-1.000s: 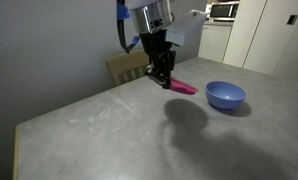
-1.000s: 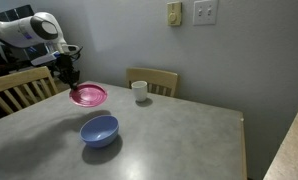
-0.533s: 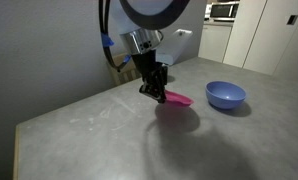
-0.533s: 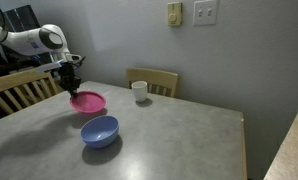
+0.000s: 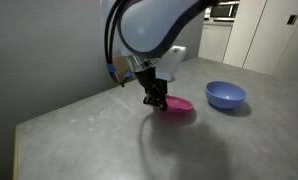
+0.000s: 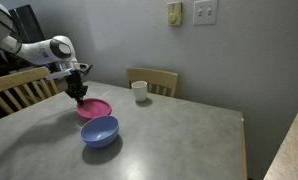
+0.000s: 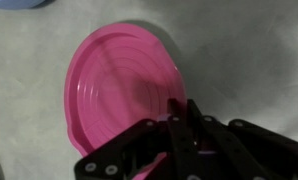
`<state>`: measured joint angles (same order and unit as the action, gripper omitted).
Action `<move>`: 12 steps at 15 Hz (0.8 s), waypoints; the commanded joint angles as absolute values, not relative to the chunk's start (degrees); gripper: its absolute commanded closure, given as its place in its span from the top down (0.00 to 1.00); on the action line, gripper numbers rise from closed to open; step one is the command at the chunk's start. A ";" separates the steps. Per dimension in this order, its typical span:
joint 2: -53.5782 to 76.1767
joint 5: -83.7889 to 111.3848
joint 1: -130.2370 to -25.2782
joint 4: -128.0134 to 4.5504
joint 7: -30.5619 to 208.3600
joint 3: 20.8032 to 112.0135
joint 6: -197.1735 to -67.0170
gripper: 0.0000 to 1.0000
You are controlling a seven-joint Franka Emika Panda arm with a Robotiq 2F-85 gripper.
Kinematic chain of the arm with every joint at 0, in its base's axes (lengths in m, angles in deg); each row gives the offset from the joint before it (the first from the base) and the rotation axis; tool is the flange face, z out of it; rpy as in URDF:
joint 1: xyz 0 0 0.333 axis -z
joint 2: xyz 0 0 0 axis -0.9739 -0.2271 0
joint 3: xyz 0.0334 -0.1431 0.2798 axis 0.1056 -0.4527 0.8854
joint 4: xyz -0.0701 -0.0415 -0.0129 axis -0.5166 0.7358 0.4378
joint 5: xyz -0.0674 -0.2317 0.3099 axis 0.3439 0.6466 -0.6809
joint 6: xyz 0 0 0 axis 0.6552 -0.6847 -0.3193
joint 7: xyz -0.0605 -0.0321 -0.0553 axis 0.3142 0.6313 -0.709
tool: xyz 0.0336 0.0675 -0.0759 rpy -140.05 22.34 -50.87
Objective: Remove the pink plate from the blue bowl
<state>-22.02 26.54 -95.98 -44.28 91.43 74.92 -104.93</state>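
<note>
Claw [image 5: 155,100] in an exterior view is clamped on the rim of the pink plate [image 5: 178,105], arm coming down from above. The plate is low at the desk [image 5: 89,140], contact unclear, and close to the blue bowl [image 5: 225,95]. In an exterior view the claw [image 6: 79,97] pinches the plate's [image 6: 95,109] far-left rim, and the plate is just beside the blue bowl [image 6: 99,130]; a white mug [image 6: 139,91] stands farther back. Wrist view: fingers [image 7: 175,122] closed over the plate's [image 7: 114,90] rim, plate slightly tilted, desk under it.
</note>
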 commanded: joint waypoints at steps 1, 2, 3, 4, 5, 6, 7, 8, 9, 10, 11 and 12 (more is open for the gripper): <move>-24.75 26.36 -95.29 -40.72 85.27 75.41 -104.39 0.03; -24.96 25.95 -94.80 -40.59 83.05 75.95 -105.14 0.03; -25.22 25.56 -94.38 -40.35 80.97 76.38 -105.84 0.03; -25.34 25.20 -94.02 -40.25 79.11 76.76 -106.34 0.03; -25.27 24.76 -93.51 -40.37 77.01 77.26 -107.08 0.03; -25.30 24.37 -93.06 -40.40 75.01 77.71 -107.86 0.03; -25.28 23.59 -92.39 -40.43 72.76 78.39 -108.59 0.03; -25.36 22.73 -91.79 -40.38 70.91 78.95 -109.13 0.03; -25.51 21.75 -91.06 -40.35 68.92 79.57 -109.68 0.03; -25.63 20.82 -90.46 -40.20 67.30 80.08 -109.51 0.03; -25.80 20.11 -90.02 -40.04 65.92 80.43 -109.31 0.03; -26.05 19.28 -89.56 -39.70 64.82 80.77 -108.57 0.03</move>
